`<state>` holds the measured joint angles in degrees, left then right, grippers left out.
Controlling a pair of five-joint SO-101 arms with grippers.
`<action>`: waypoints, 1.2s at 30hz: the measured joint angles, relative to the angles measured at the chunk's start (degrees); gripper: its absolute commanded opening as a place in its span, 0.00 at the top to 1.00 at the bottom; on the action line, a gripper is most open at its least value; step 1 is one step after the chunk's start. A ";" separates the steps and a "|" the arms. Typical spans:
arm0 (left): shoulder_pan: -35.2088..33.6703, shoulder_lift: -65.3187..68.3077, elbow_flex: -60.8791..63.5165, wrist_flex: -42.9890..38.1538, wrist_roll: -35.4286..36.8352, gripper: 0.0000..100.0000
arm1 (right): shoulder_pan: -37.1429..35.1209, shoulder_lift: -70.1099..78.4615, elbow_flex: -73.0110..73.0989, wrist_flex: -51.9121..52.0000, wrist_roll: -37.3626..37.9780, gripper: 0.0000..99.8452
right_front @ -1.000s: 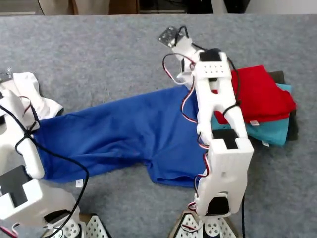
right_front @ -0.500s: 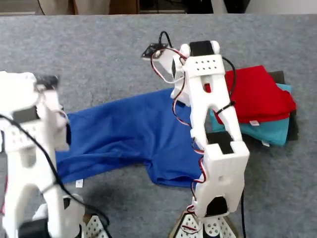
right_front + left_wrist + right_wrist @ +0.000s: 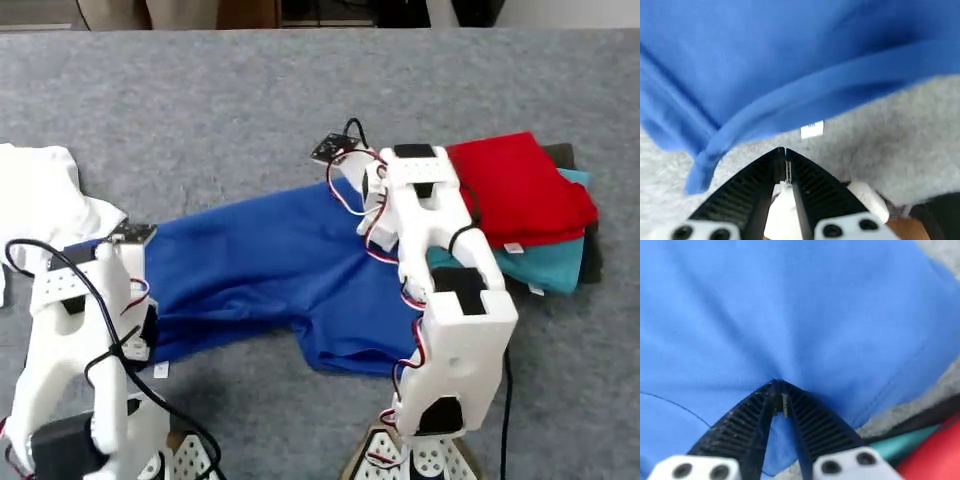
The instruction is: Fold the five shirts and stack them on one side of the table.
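We see the blue shirt [image 3: 260, 265] lying across the table [image 3: 200, 100], its long axis side to side, right end angled toward the far edge. The right gripper [image 3: 779, 387] rests closed on its fabric; the left gripper [image 3: 783, 152] sits closed beside its hem.

The white shirt [image 3: 40, 195] is cut off by the high view's edge.
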<state>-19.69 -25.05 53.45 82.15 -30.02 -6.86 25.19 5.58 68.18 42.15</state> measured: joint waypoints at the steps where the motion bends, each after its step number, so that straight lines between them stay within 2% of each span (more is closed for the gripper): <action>1: 0.00 -0.18 -1.32 1.67 -0.44 0.98 | 0.00 -0.09 0.00 0.62 0.00 1.00; 6: 0.00 -5.19 -12.13 8.62 -0.53 0.98 | 0.09 -0.09 -1.76 4.31 0.00 1.00; 9: 0.00 -6.59 -17.93 9.14 4.92 0.98 | 0.18 -0.09 -4.84 7.82 0.09 1.00; 14: 1.76 0.09 -16.44 2.29 15.91 0.98 | 0.00 -0.09 -13.36 15.38 0.26 1.00; 20: 4.84 15.30 -15.03 -7.56 20.13 0.98 | -2.73 -0.09 -19.25 16.62 -0.35 1.00; 27: 6.68 19.87 -15.03 -8.79 20.13 0.98 | -3.52 0.00 -19.78 14.33 -0.53 1.00; 36: 6.68 19.87 -11.60 0.18 7.74 0.98 | -3.52 0.00 -19.78 8.88 -0.53 1.00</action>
<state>-13.01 -5.19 41.85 82.33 -22.29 -10.37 25.19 -14.20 77.05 41.63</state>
